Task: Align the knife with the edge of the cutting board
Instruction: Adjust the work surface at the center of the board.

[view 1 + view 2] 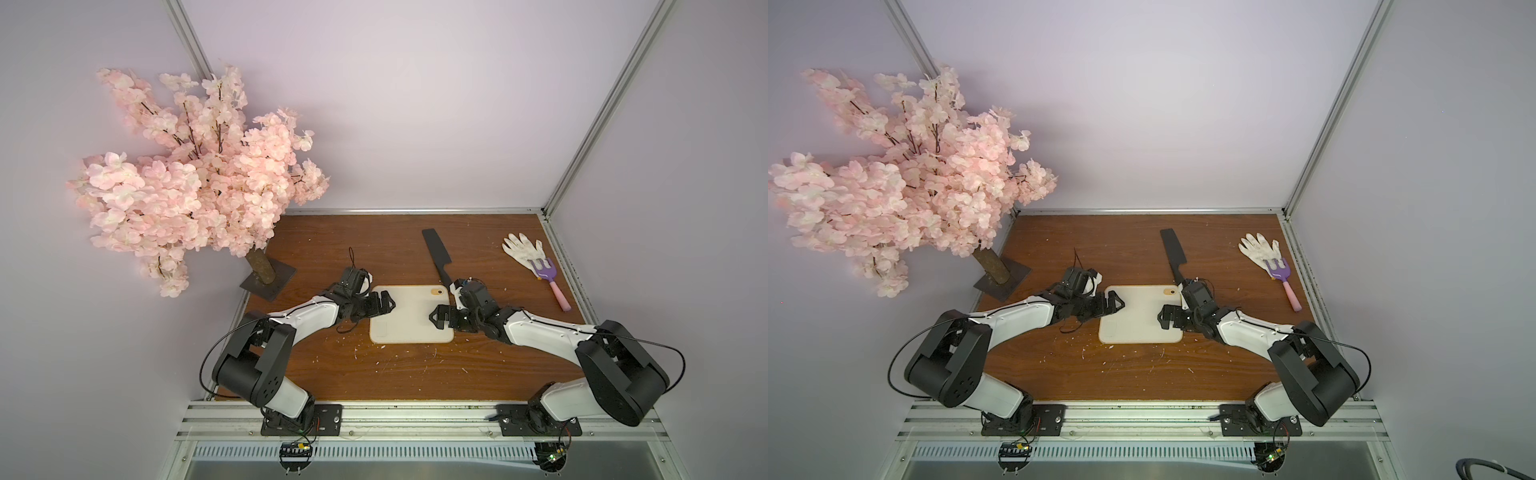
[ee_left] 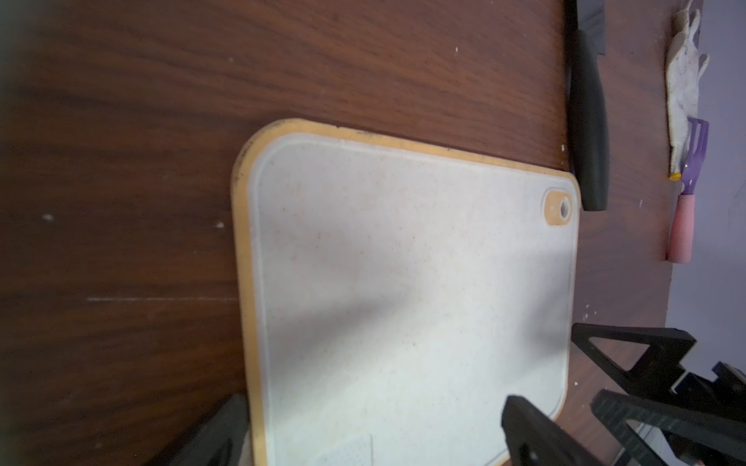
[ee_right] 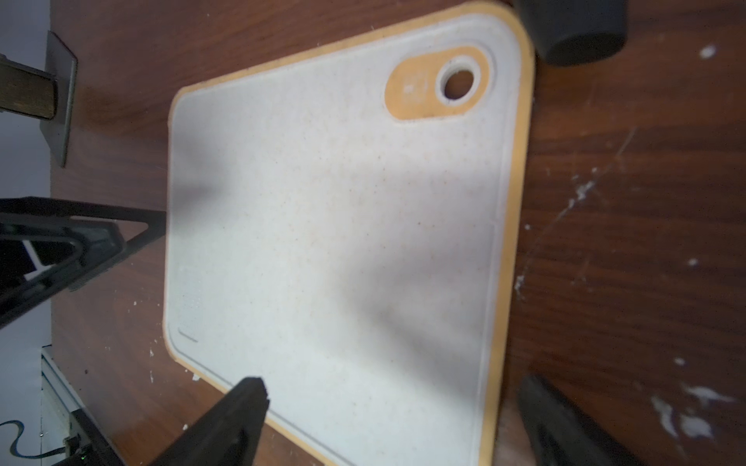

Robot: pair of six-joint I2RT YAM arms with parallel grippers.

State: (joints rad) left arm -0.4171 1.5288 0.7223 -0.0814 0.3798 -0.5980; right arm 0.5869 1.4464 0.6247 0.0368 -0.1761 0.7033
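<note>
The cream cutting board [image 1: 409, 328] [image 1: 1138, 328] lies flat mid-table, its orange-ringed hole [image 1: 437, 292] at the far right corner. The black knife [image 1: 434, 251] [image 1: 1174, 249] lies slanted on the wood behind that corner, blade away, not parallel to any board edge. Its handle [image 2: 587, 121] [image 3: 573, 28] ends beside the holed corner. My left gripper [image 1: 388, 305] [image 1: 1119, 305] [image 2: 375, 435] hovers open over the board's left edge. My right gripper [image 1: 434, 318] [image 1: 1162, 318] [image 3: 391, 407] hovers open over the right edge. Both are empty.
A pink blossom tree [image 1: 199, 178] on a dark base plate [image 1: 282, 276] stands at the far left. A white glove [image 1: 521, 249] and a purple fork with pink handle [image 1: 555, 286] lie at the far right. Walls and metal frame rails enclose the table.
</note>
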